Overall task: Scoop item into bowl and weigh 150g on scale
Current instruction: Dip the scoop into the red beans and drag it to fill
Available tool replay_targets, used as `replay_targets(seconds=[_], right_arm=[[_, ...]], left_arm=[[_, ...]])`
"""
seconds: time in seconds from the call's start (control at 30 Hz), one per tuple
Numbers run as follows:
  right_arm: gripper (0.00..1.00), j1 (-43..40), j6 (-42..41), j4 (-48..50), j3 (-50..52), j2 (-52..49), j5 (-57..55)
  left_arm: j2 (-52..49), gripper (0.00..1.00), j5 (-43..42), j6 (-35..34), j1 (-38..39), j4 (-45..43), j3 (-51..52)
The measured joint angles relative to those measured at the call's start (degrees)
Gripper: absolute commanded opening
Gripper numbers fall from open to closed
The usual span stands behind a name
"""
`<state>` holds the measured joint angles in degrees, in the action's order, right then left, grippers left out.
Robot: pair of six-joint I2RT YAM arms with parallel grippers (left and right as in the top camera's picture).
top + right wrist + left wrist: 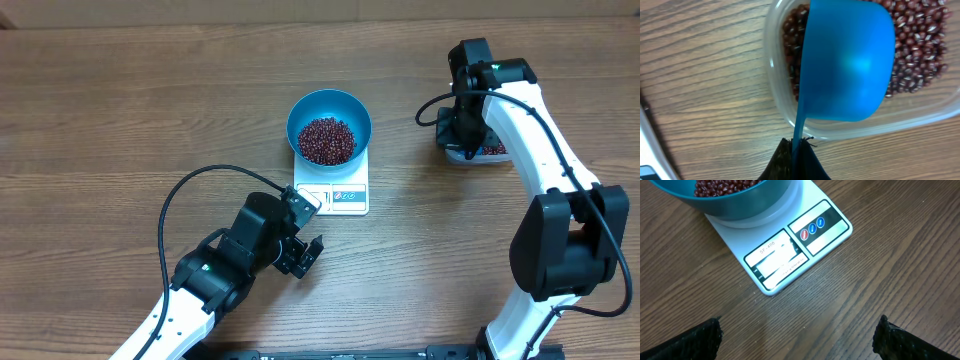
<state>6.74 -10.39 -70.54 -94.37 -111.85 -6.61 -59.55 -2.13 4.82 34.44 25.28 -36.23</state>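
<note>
Clamping a small blue plastic scoop [845,60] in my right gripper [796,152] over the clear plastic tub [774,75] of red-brown beans [920,45], upper right; my left gripper [799,340] spread wide, lower left.

I work over a bench [120,120] of brown wood-look boards. The grain runs from my left to my right, with fine darker streaks and a few long seams between planks. The finish is matte. Light falls evenly from above, soft and without hard glare, so shadows on the wood are faint. Along the far edge lies a paler tan strip [250,8], plain and flat; whether it is wall or floor I cannot tell.
</note>
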Motion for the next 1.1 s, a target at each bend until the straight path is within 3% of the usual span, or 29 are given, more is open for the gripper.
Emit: replay_targets(seconds=[0.3, 0.73, 1.1], right_arm=[[0.04, -2.56, 0.87, 0.44, -0.02, 0.0, 4.72], [0.04, -13.94, 8.07, -0.37, -0.02, -0.07, 23.5], [0.04, -18.73, 11.04, -2.64, -0.02, -0.2, 28.55]], left_arm=[[0.0, 1.0, 0.0, 0.02, 0.0, 0.0, 0.0], [0.0, 1.0, 0.0, 0.02, 0.0, 0.0, 0.0], [0.0, 1.0, 0.0, 0.0, 0.0, 0.0, 0.0]])
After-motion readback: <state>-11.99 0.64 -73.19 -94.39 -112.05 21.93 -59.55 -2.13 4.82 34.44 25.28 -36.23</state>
